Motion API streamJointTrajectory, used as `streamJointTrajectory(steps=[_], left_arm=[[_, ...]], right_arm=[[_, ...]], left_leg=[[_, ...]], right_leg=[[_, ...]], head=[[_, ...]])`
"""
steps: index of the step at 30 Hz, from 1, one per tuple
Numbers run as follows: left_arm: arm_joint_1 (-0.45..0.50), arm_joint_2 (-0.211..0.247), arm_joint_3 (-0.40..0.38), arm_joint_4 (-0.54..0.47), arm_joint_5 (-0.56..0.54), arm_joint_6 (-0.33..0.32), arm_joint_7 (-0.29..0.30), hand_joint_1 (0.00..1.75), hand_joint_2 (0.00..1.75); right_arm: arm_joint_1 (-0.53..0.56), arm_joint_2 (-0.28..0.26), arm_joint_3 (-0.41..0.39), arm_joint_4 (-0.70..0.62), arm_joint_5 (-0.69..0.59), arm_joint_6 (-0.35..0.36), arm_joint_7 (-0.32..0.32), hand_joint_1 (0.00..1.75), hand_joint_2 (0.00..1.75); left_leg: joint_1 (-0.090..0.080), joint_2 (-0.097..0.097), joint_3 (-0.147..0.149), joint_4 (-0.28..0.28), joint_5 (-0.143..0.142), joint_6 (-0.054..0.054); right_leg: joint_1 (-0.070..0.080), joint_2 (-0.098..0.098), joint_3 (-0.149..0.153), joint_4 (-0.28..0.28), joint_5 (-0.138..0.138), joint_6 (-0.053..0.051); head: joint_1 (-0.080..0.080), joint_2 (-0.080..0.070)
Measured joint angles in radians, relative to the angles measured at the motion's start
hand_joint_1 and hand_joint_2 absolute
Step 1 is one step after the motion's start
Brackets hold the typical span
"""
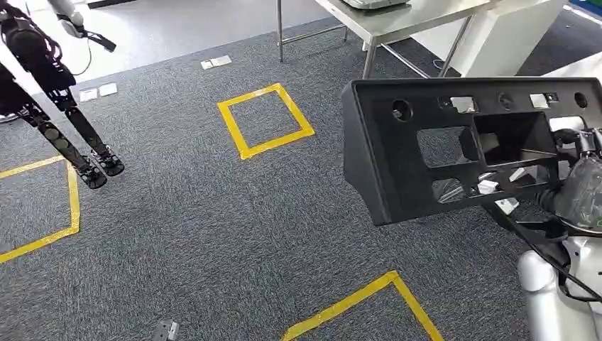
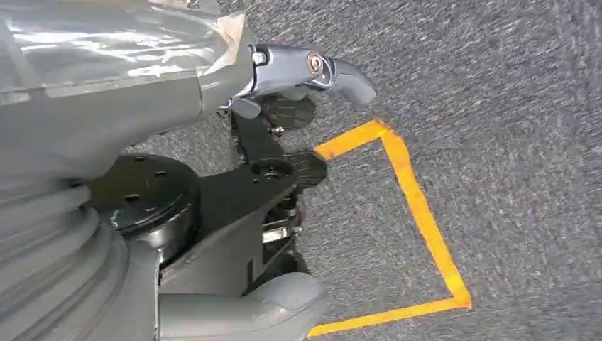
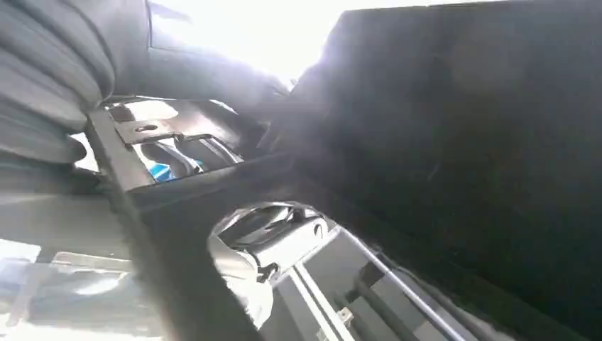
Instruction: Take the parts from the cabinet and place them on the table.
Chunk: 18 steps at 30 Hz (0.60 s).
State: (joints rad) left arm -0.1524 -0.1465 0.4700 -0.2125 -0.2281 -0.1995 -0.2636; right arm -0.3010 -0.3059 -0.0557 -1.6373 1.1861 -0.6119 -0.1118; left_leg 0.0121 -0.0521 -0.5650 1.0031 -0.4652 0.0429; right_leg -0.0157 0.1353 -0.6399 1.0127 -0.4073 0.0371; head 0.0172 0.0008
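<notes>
Above open grey carpet (image 1: 213,213), right hand (image 1: 578,188) grips the black panel (image 1: 397,163); left hand (image 2: 284,142) hangs loosely spread, empty.

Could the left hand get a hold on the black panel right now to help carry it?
Probably not yet: the left hand hangs empty over the carpet, while the black panel sits at the robot's right.
</notes>
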Motion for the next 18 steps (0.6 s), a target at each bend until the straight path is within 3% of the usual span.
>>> streamJointTrajectory(steps=[1, 2, 4, 5, 6, 7, 9, 10, 11, 12, 14, 15, 16, 17, 18], left_arm=[[-0.001, 0.0, 0.003, 0.0, 0.001, 0.0, -0.001, 0.0, 1.75], [0.0, 0.002, 0.005, 0.0, 0.002, 0.0, -0.002, 0.0, 1.75], [0.003, 0.002, 0.006, 0.0, 0.005, 0.0, -0.002, 0.0, 1.75], [0.005, 0.002, 0.007, 0.0, 0.005, 0.0, -0.002, 0.0, 1.75], [0.005, 0.001, 0.008, 0.0, 0.005, 0.0, -0.002, 0.0, 1.75], [0.006, 0.001, 0.009, 0.0, 0.005, 0.0, -0.002, 0.0, 1.75], [0.005, 0.0, 0.01, 0.0, 0.005, 0.0, -0.002, 0.0, 1.75], [0.005, 0.0, 0.01, 0.0, 0.005, 0.0, -0.002, 0.0, 1.75], [0.005, 0.005, 0.011, -0.001, 0.005, 0.0, -0.002, 0.0, 1.75], [0.005, 0.005, 0.011, 0.0, 0.005, -0.001, -0.002, 0.0, 1.75], [0.004, 0.003, 0.011, 0.0, 0.011, -0.001, -0.003, 0.0, 1.75], [0.003, 0.002, 0.013, -0.001, 0.016, -0.003, -0.003, 0.0, 1.75], [0.002, 0.002, 0.014, 0.0, 0.02, -0.006, -0.004, 0.0, 1.75], [0.003, 0.002, 0.016, 0.0, 0.024, -0.009, -0.006, 0.0, 1.75], [0.006, 0.002, 0.021, 0.0, 0.031, -0.012, -0.008, 0.0, 1.75]], right_arm=[[-0.007, 0.003, 0.008, 0.003, 0.01, 0.0, 0.005, 1.75, 1.75], [-0.019, 0.005, 0.012, 0.005, 0.013, 0.0, 0.007, 1.75, 1.75], [-0.03, 0.012, 0.021, 0.008, 0.015, 0.0, 0.009, 1.75, 1.75], [-0.029, 0.014, 0.023, 0.01, 0.016, 0.0, 0.009, 1.75, 1.75], [-0.029, 0.017, 0.028, 0.014, 0.016, 0.0, 0.009, 1.75, 1.75], [-0.029, 0.018, 0.032, 0.017, 0.017, 0.0, 0.009, 1.75, 1.75], [-0.031, 0.019, 0.037, 0.018, 0.017, 0.0, 0.009, 1.75, 1.75], [-0.034, 0.019, 0.039, 0.018, 0.017, 0.0, 0.009, 1.75, 1.75], [-0.038, 0.021, 0.041, 0.021, 0.017, 0.0, 0.009, 1.75, 1.75], [-0.038, 0.023, 0.042, 0.021, 0.017, 0.0, 0.009, 1.75, 1.75], [-0.039, 0.024, 0.045, 0.023, 0.018, 0.0, 0.01, 1.75, 1.75], [-0.045, 0.025, 0.046, 0.023, 0.026, -0.001, 0.012, 1.75, 1.75], [-0.05, 0.027, 0.048, 0.023, 0.036, -0.002, 0.015, 1.75, 1.75], [-0.061, 0.03, 0.054, 0.024, 0.048, -0.002, 0.022, 1.75, 1.75], [-0.071, 0.038, 0.065, 0.025, 0.058, -0.002, 0.029, 1.75, 1.75]], left_leg=[[-0.003, 0.011, 0.005, -0.007, 0.006, 0.004], [-0.004, 0.024, 0.003, -0.01, 0.007, 0.008], [-0.005, 0.054, 0.003, -0.009, 0.007, 0.008], [-0.005, 0.068, 0.001, -0.009, 0.007, 0.008], [-0.005, 0.084, 0.001, -0.009, 0.006, 0.006], [-0.005, 0.097, 0.001, -0.008, 0.004, 0.004], [-0.002, 0.121, 0.004, -0.007, -0.001, -0.004], [-0.005, 0.13, 0.007, -0.002, -0.005, -0.011], [-0.013, 0.139, 0.005, -0.001, -0.011, -0.02], [-0.014, 0.145, 0.008, 0.002, -0.016, -0.027], [-0.009, 0.167, 0.016, -0.001, -0.018, -0.031], [-0.003, 0.176, 0.017, 0.0, -0.023, -0.039], [0.005, 0.135, 0.014, 0.014, -0.036, -0.048], [0.006, 0.092, -0.004, 0.056, -0.067, -0.047], [0.005, 0.066, -0.042, 0.137, -0.111, -0.047]], right_leg=[[-0.001, -0.064, -0.01, 0.02, -0.011, -0.004], [0.002, -0.103, -0.033, 0.068, -0.04, -0.009], [-0.002, -0.121, -0.109, 0.226, -0.104, -0.011], [-0.004, -0.122, -0.141, 0.295, -0.122, -0.005], [-0.008, -0.123, -0.148, 0.31, -0.121, 0.004], [-0.013, -0.127, -0.127, 0.274, -0.104, 0.014], [-0.024, -0.157, -0.026, 0.092, -0.041, 0.037], [-0.027, -0.2, 0.023, 0.005, -0.022, 0.043], [-0.009, -0.215, 0.028, 0.009, -0.024, 0.036], [-0.011, -0.194, 0.024, 0.004, -0.02, 0.02], [-0.007, -0.172, 0.022, 0.005, -0.021, 0.008], [-0.011, -0.157, 0.024, 0.004, -0.02, -0.002], [-0.016, -0.149, 0.025, 0.002, -0.017, -0.009], [-0.015, -0.139, 0.025, 0.002, -0.016, -0.02], [-0.012, -0.128, 0.025, 0.002, -0.016, -0.027]], head=[[0.0, 0.0], [0.005, 0.0], [0.005, 0.0], [0.005, 0.0], [0.006, 0.0], [0.006, 0.0], [0.006, 0.0], [0.007, 0.0], [0.007, 0.0], [0.003, 0.0], [0.0, 0.0], [0.002, 0.0], [0.001, 0.0], [0.0, 0.0], [-0.002, 0.0]])
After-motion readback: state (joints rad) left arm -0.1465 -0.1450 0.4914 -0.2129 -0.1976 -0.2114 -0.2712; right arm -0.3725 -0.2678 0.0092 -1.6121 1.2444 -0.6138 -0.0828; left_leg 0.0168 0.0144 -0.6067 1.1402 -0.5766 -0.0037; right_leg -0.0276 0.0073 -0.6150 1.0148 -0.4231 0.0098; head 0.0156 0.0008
